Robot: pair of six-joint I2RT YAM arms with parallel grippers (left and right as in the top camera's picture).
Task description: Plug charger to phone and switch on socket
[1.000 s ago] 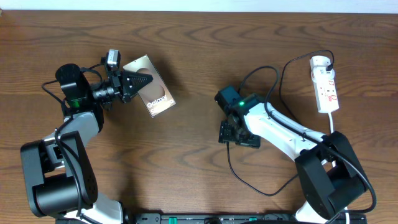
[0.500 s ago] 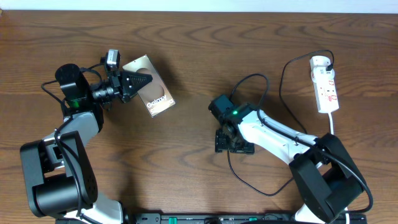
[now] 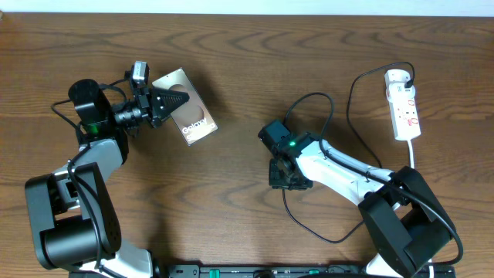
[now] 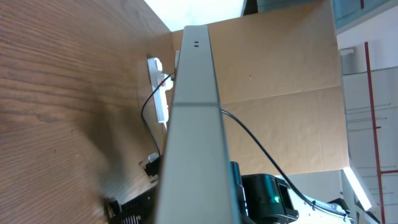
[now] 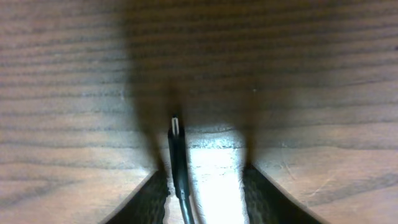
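The phone (image 3: 191, 118), tan with white "Galaxy" print, is held tilted off the table at the left by my left gripper (image 3: 177, 101), which is shut on its upper edge. In the left wrist view only the phone's grey edge (image 4: 196, 118) shows. The charger cable (image 3: 307, 225) loops from the socket (image 3: 404, 104) to under my right arm. Its plug tip (image 5: 176, 132) lies on the table between the fingers of my right gripper (image 5: 202, 183), close to the left finger. My right gripper (image 3: 290, 176) is open and points down at the table.
The white socket strip lies at the far right with its white cord (image 3: 411, 154) running toward the front. It also shows in the left wrist view (image 4: 159, 93). Cardboard panels (image 4: 280, 74) stand beyond the table.
My right gripper has moved a little left and toward the front, coming down over the charger's plug end. The left gripper and the phone have not moved.
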